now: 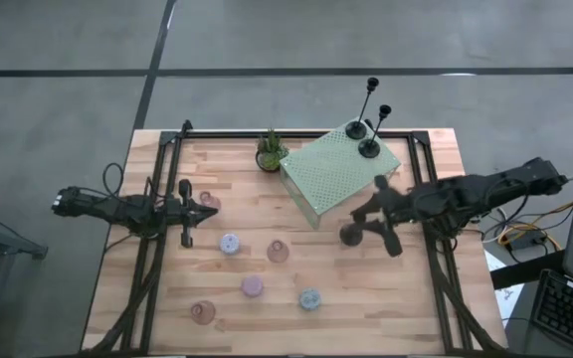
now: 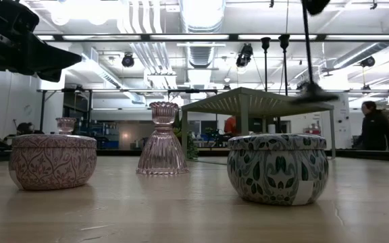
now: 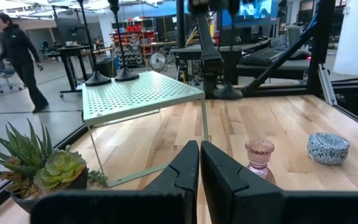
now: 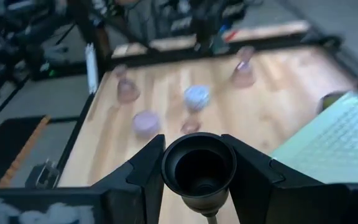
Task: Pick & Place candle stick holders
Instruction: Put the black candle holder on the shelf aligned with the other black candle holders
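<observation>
Gripper action on the right side of the high view: the right gripper [image 1: 379,211] is clamped on a black candle stick holder [image 1: 352,235], and its wrist view looks straight down into the holder's round black socket [image 4: 197,169] pinched between the two fingers [image 4: 146,171]. From above, that holder's round base shows dark over the wooden table [image 1: 167,298], just beside the lower right edge of the pale green perforated platform [image 1: 341,171]. In the low view its thin stem [image 2: 307,47] runs down to the flat base [image 2: 314,95], which is blurred in the upper right of that frame.

Two more black holders [image 1: 369,147] stand upright on the platform's far corner, thin stems rising from round bases; the second [image 1: 355,129] sits just beside the first.

Across the middle and lower part of the table are the small ones: a blue patterned round holder [image 1: 309,298], a lilac one [image 1: 230,243] and a blue-green one [image 1: 253,286], plus pinkish ribbed glass cups at [image 1: 279,252], [image 1: 203,312] and [image 1: 208,203].

The left gripper [image 1: 210,213] waits at the left of the table with its fingers [image 3: 180,171] pressed together, close to that last glass cup. A small potted plant [image 1: 270,152] sits near the platform's left corner.
</observation>
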Controlling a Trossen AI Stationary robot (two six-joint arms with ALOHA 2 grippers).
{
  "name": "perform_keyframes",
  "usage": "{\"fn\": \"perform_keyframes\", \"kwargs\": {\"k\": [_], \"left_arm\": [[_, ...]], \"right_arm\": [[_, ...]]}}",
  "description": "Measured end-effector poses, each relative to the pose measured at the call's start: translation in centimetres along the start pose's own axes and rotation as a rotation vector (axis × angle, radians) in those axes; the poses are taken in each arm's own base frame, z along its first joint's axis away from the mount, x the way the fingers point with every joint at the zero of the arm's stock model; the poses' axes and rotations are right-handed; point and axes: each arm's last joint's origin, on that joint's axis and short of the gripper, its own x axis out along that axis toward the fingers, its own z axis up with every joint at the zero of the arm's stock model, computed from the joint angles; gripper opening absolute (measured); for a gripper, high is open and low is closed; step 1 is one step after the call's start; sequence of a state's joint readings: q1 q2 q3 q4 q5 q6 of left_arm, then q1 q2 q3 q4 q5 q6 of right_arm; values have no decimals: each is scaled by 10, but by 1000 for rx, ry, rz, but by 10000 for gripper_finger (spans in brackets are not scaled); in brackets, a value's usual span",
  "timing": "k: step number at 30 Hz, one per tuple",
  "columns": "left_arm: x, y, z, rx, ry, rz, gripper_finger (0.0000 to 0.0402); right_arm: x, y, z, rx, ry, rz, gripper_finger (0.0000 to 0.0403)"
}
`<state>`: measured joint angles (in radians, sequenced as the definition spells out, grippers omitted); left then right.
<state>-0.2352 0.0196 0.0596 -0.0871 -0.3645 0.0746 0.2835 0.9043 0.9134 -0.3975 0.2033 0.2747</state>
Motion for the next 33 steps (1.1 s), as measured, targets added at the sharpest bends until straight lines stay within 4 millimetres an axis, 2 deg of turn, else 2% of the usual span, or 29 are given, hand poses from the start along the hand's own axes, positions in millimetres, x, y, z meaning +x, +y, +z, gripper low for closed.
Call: {"fn": "perform_keyframes", "kwargs": {"k": [2, 5, 8, 13, 23, 33], "left_arm": [[0, 0, 0, 0, 0, 0, 21], [0, 0, 0, 0, 0, 0, 21], [0, 0, 0, 0, 0, 0, 21], [0, 0, 0, 0, 0, 0, 21], [0, 0, 0, 0, 0, 0, 21], [0, 0, 0, 0, 0, 0, 21]], "right_arm": [[-13, -1, 12, -16, -28, -63, 135], [-32, -7, 26, -13, -73, -251, 138], [-49, -13, 36, 33, -112, -430, 141], [-72, -19, 44, 94, -192, -577, 137], [-101, -35, 36, 214, -317, -697, 142], [-103, -51, 17, 262, -337, -828, 138]]}}
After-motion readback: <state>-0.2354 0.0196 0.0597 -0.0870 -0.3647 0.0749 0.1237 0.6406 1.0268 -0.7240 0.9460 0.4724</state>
